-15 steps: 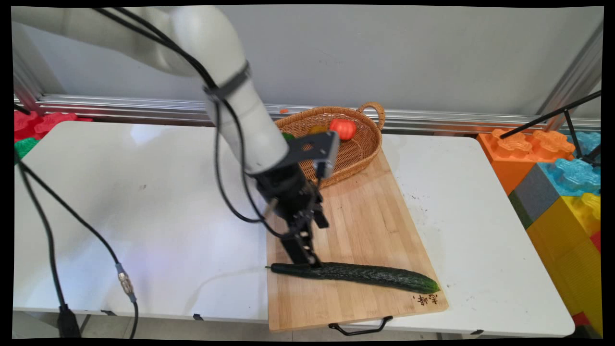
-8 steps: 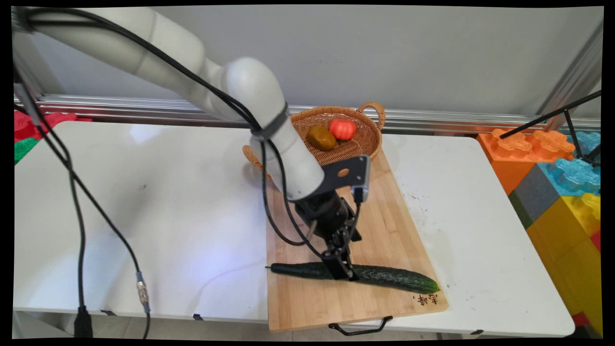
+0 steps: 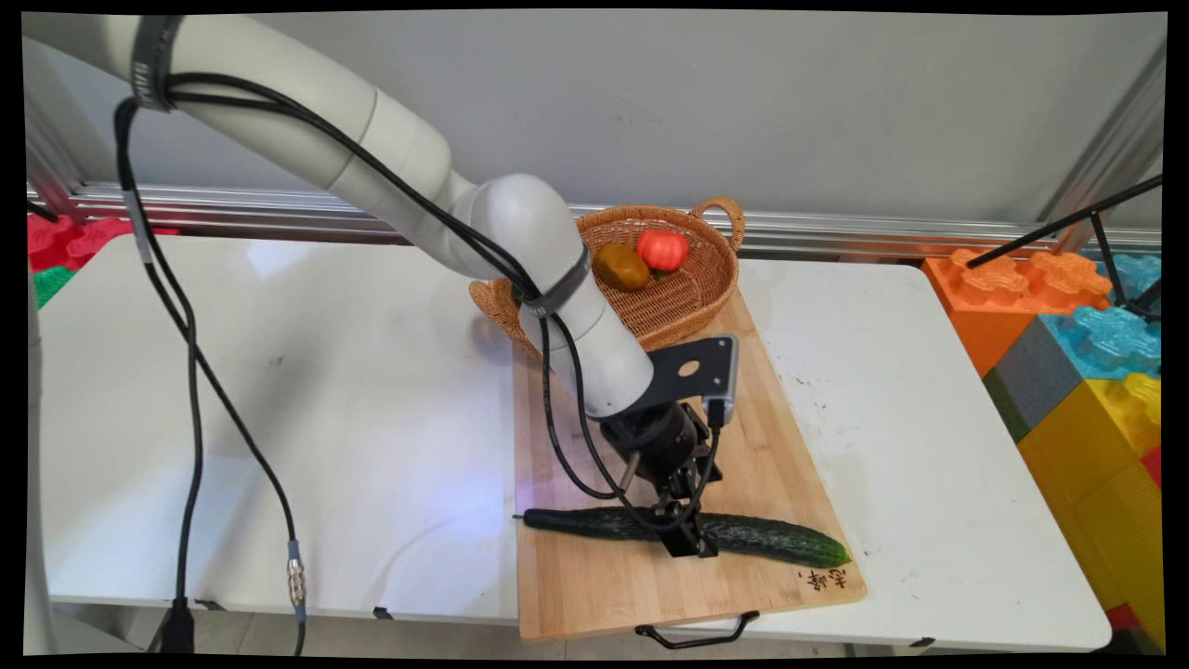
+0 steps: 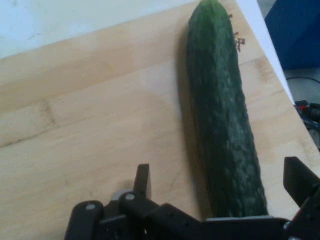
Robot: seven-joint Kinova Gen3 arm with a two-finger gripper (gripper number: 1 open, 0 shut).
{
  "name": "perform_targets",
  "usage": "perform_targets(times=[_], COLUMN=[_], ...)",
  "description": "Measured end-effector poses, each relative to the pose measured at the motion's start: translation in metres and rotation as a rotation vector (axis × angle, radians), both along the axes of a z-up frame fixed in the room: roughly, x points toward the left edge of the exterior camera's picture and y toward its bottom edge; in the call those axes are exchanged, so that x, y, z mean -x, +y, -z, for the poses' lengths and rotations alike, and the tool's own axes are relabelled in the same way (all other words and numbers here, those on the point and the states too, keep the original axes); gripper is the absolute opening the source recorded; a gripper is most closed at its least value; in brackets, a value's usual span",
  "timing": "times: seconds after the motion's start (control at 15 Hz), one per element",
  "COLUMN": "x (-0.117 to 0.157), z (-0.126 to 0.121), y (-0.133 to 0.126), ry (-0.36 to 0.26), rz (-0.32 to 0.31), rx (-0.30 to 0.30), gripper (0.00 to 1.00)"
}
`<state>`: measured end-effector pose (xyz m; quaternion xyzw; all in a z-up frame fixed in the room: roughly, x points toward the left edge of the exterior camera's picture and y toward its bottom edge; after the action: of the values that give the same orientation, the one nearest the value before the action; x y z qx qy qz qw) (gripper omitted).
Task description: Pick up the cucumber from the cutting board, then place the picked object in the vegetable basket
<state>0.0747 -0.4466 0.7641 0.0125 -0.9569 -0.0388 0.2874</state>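
Right now my gripper (image 3: 692, 544) sits low over the middle of the cucumber (image 3: 771, 539), its 2 fingers (image 4: 142, 181) spread, 1 on either side and not yet clamped. That cucumber lies along the near end of the cutting board (image 3: 715, 437); nothing is lifted.

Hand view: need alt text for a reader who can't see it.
A long dark green cucumber lies on a pale wooden cutting board, running from the top of the picture down between the open black gripper, one of the fingers to its left and one to its right. White table shows beyond the board's far edge.
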Motion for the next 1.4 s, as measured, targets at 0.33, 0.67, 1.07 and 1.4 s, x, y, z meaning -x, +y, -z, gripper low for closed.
perform_targets(times=[0.33,0.67,1.07,1.4], x=[0.003,0.002,-0.004,-0.022], z=[0.009,0.002,-0.055,-0.107], y=[0.004,0.006,0.002,-0.026], ry=[0.002,0.017,0.066,0.053], rz=[0.053,0.053,0.002,-0.056], rx=[0.017,0.023,0.005,0.021], gripper=[0.00,0.00,0.00,0.00])
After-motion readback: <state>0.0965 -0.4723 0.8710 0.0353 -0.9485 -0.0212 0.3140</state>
